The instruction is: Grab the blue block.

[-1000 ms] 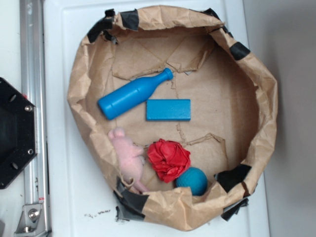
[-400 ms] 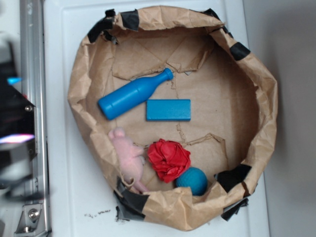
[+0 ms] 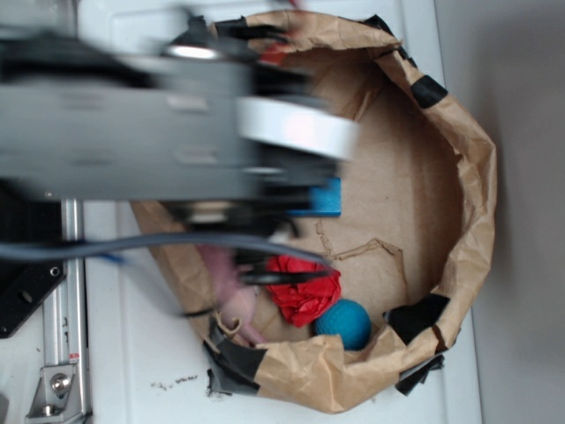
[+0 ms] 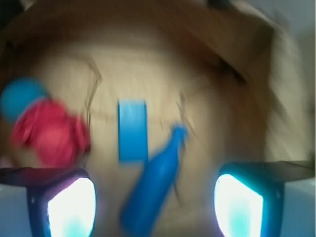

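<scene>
**Arm blurred over the paper basin, blue block lying free inside**

In the exterior view we see the robot arm (image 3: 168,132) as the biggest shape, a grey and black smear stretched across the upper left and covering much of the basin's left half. Beneath it sits the crumpled brown paper basin (image 3: 468,177), its rim patched with black tape, resting on a white surface (image 3: 132,371). Inside the basin, only a corner of the blue block (image 3: 327,199) peeks out from under the arm. Lower down we make out the red crumpled cloth (image 3: 309,291), with the teal ball (image 3: 344,322) just beside it and a pink soft toy (image 3: 231,287) partly hidden to its left.

From the wrist camera we see the gripper (image 4: 153,202) with its two fingers (image 4: 66,205) spread wide apart at the bottom edge, holding nothing. The blue block lies flat on the paper floor, above the gap between the fingers and toward the left one. The blue bottle (image 4: 153,192) lies slantwise just beside the block, its neck pointing away from the camera. The picture is blurred.
</scene>
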